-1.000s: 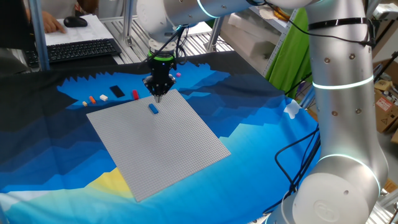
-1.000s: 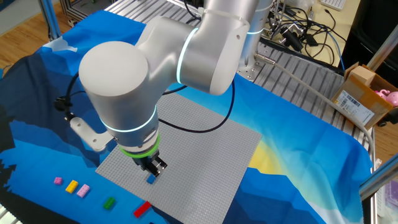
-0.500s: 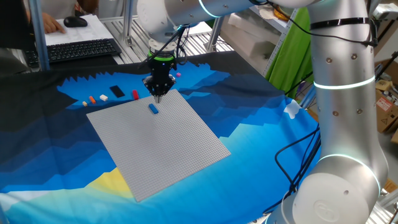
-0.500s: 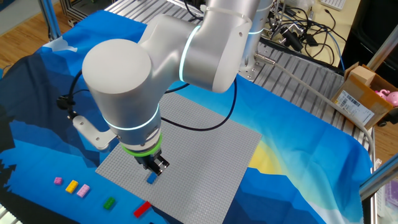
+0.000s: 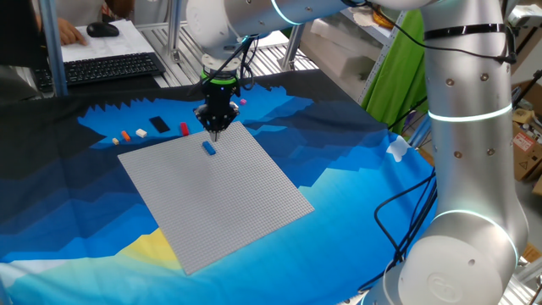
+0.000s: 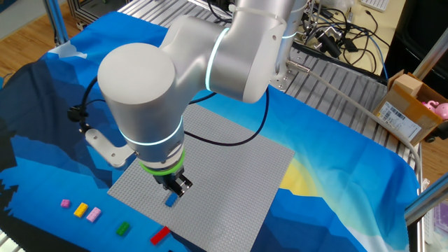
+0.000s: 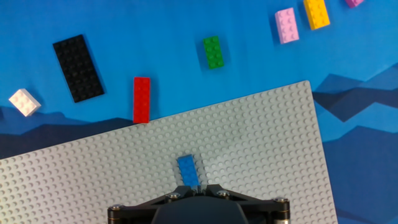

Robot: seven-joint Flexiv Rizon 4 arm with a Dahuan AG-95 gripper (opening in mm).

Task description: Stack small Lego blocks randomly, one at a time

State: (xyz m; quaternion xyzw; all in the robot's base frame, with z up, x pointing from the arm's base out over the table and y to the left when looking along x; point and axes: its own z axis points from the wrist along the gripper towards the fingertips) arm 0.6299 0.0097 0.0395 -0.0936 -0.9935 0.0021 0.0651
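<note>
A small blue brick [image 5: 208, 148] sits on the grey baseplate [image 5: 220, 203] near its far corner; it also shows in the other fixed view [image 6: 170, 201] and the hand view [image 7: 188, 170]. My gripper [image 5: 214, 131] hangs just above and beside it, with the fingers together and nothing between them [image 7: 194, 186]. Loose bricks lie on the cloth beyond the plate's edge: red [image 7: 142, 99], green [image 7: 213, 52], pink [image 7: 286, 25], yellow [image 7: 316, 13] and white [image 7: 24, 102].
A flat black plate [image 7: 78, 59] lies on the cloth near the white brick. A keyboard [image 5: 110, 68] and a person's hands are at the far edge. Cables and a cardboard box [image 6: 409, 105] stand beyond the table.
The arm has stayed almost still by the blue brick. The brick has stayed in place on the baseplate.
</note>
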